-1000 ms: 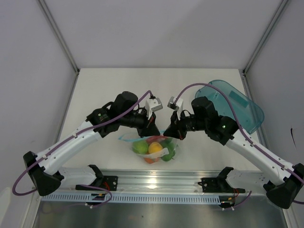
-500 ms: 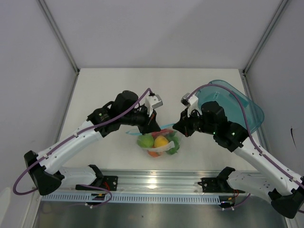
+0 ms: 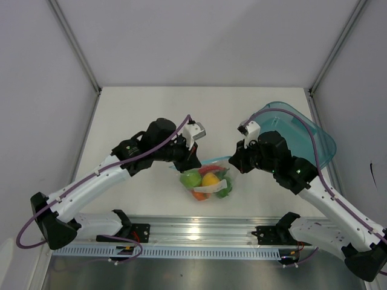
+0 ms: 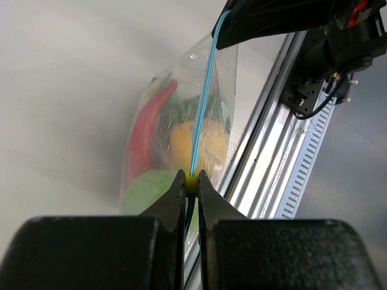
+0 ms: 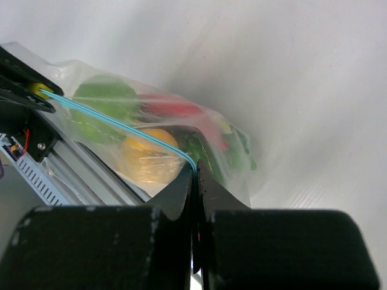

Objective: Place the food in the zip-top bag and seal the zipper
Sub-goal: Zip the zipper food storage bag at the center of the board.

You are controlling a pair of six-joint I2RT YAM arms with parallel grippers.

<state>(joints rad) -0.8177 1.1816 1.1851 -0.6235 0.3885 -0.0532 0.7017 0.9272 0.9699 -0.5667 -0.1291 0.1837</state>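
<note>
The left gripper (image 4: 190, 182) has its two black fingers pressed together on the yellow slider, part-way along the narrow light blue zipper strip (image 4: 204, 103). The right gripper (image 5: 195, 172) pinches the same strip at one end. Between them the strip runs as a single taut line along the mouth of the small, crinkly, clear plastic zip-top bag (image 4: 175, 90). The pictures do not show whether its two halves are locked along the whole run.

Below the strip the toy food sits inside the bag: a long red pepper (image 4: 145, 136), a yellow lemon (image 4: 196, 145) and a green lime (image 4: 148, 192). From above, the bag is between the two arms, low over the white table (image 3: 151, 109). Whether it rests there or hangs I cannot tell.

The main risk, as I judge it, is the thin slick strip sliding out of one pinch if the arms draw apart too hard. That corner would then drop. If part of the seal is unpressed, the weight of the food could pop it open. The bag is near the aluminium rail (image 3: 199, 232) at the front edge, so loose pieces could roll off. The translucent teal oval tray (image 3: 308, 130) lies well apart to the right.
</note>
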